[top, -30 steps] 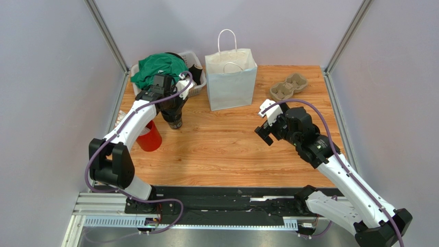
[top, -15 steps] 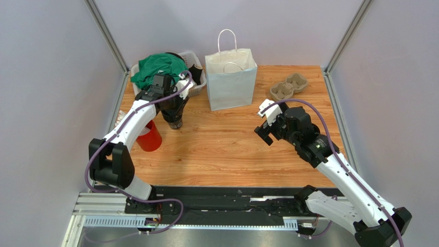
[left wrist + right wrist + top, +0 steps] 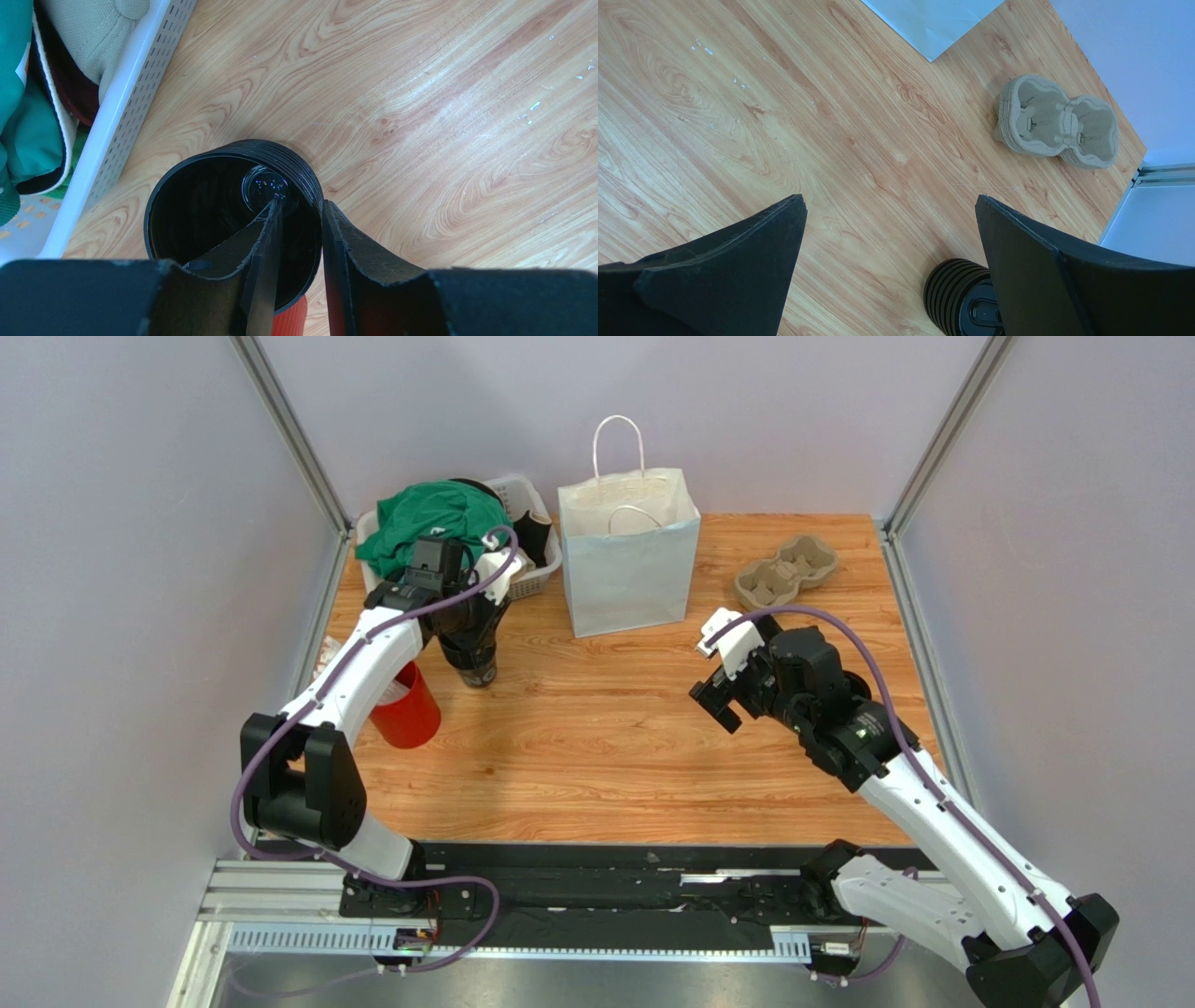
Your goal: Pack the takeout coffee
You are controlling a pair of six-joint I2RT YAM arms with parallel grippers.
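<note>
At the far left corner of the tabletop point(image 3: 617, 742), a white basket point(image 3: 116, 105) holds a green cloth point(image 3: 428, 518). Near the left edge stands a red cup point(image 3: 410, 711). Just beside it, toward the middle, is the takeout coffee point(image 3: 210, 210). The left end effector point(image 3: 302, 204) is pinched narrow on its rim, one finger inside and the other against the ridged outer wall. Whether the cup rests on the wood cannot be told. A white paper bag point(image 3: 631, 567) stands upright at the far edge, mid-width. The right end effector point(image 3: 891, 201) hangs spread wide over bare wood right of centre, gripping nothing. A black ridged round piece point(image 3: 959, 301) shows at the lower edge of its wrist view. A cardboard cup carrier point(image 3: 1057, 122) lies near the far right corner.
</note>
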